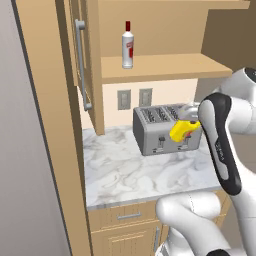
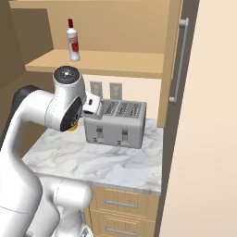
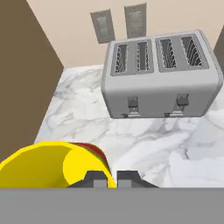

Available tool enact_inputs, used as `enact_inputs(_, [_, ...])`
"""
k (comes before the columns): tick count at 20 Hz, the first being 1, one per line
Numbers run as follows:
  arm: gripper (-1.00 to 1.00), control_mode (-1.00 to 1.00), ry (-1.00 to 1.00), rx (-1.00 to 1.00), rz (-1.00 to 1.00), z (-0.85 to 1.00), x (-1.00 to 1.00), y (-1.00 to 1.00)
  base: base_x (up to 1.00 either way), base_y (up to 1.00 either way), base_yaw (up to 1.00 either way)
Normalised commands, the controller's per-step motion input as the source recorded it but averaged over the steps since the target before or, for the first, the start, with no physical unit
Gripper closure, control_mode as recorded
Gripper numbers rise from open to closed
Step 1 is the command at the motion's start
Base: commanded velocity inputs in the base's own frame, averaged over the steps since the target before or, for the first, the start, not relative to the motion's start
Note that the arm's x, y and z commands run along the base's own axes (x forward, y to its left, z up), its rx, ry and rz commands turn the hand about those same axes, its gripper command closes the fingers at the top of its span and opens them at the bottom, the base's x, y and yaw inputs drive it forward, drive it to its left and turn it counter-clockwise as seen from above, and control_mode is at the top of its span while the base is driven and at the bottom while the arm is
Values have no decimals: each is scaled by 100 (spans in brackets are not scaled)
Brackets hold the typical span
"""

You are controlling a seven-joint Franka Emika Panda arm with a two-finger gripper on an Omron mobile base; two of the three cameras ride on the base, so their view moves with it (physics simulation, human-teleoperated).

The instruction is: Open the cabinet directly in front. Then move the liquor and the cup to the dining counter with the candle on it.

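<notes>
The cabinet (image 1: 84, 60) stands open, its doors swung out to both sides (image 2: 177, 60). On its lower shelf the liquor (image 1: 128, 46) stands upright, a white bottle with a red cap (image 2: 72, 41). My gripper (image 3: 107, 178) is shut on the rim of the yellow cup (image 3: 43, 168). The cup (image 1: 182, 130) hangs tilted above the marble, in front of the toaster's right end. In the right base view my arm hides all but a sliver of the cup (image 2: 72, 128). The dining counter and the candle are out of view.
A silver four-slot toaster (image 1: 155, 132) sits on the short marble counter (image 1: 130, 175) under the cabinet, with two wall outlets (image 3: 118, 24) behind it. Drawers (image 2: 120, 203) run below the counter. A tall wood panel (image 1: 45, 125) closes off the left side.
</notes>
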Motion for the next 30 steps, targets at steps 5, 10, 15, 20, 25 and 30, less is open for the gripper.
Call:
enact_inputs(5, [100, -100, -23, -3, -4, 3, -1, 2, 0, 0, 0])
enact_inputs(10, [100, -100, -17, -2, -2, 1, -1, 3, 0, 0, 0])
enact_inputs(15, [100, -100, -7, 0, -5, 0, -38, 0, 0, 0, 0])
enact_inputs(20, [100, -100, -14, 0, -6, 0, -41, 0, 0, 0, 0])
enact_inputs(25, [100, -100, -11, 0, -13, 5, 1, 0, 0, 0, 0])
enact_inputs(30, [100, -100, -9, 0, -3, 3, -3, 0, 0, 0, 0])
